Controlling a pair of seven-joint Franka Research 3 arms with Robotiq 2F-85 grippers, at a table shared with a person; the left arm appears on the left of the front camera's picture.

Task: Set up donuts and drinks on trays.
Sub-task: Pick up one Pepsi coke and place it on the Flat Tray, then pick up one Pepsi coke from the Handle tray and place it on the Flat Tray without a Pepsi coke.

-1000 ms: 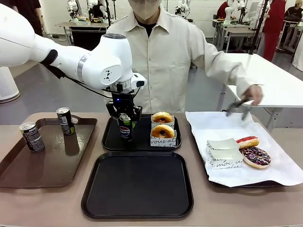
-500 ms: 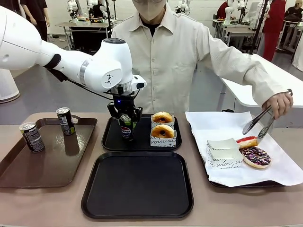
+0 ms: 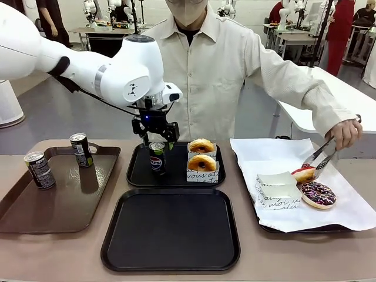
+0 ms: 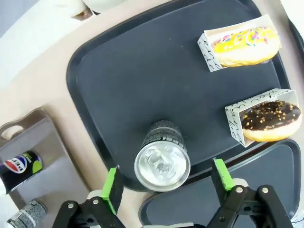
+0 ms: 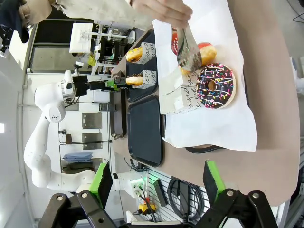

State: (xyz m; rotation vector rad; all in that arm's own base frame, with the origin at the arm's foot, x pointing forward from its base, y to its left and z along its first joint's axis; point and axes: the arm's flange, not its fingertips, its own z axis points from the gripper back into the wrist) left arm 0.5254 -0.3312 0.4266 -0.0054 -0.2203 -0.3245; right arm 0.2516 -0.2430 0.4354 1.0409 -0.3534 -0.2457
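Your left fingers (image 4: 112, 190) stand spread, clear of the Pepsi can (image 4: 162, 160) upright on the far black tray (image 4: 118, 71); your right fingers (image 5: 102, 183) are spread too, holding nothing.

Left arm (image 3: 117, 73) reaches in from 9 o'clock, left gripper (image 3: 156, 134) pointing down, jaws wide apart. Right gripper (image 5: 156, 179) jaws spread too.

You have bright, even overhead light in the front view. The two cans (image 3: 40, 170) on the brown tray (image 3: 59, 214) at left cast only soft, short shadows, and the near black tray (image 3: 170, 235) carries a dull sheen. In your left wrist view, the can (image 4: 162, 165) at lower centre glints off its silver top. Your right wrist view bows lines near its edges.
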